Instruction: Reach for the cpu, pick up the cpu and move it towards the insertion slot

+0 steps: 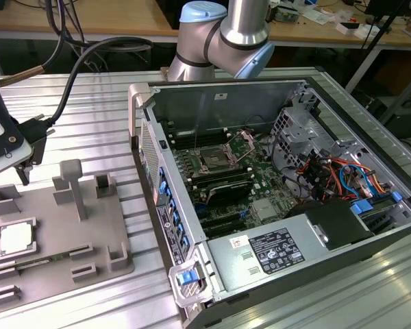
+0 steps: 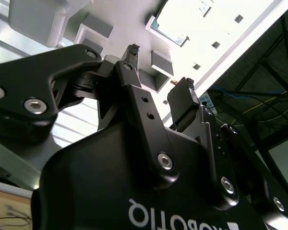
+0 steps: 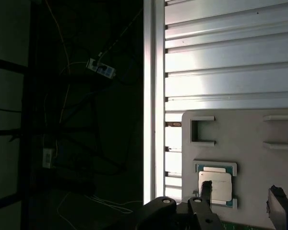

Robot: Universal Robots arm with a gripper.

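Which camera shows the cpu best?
The exterior view: the whole cpu lies uncovered on the grey fixture. The first wrist view shows it nearer, but a gripper finger covers part of it. The second wrist view catches just its rim in glare.

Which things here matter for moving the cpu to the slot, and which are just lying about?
Job: cpu, insertion slot, open end effector.
Lying about: memory stick, cables, power supply.
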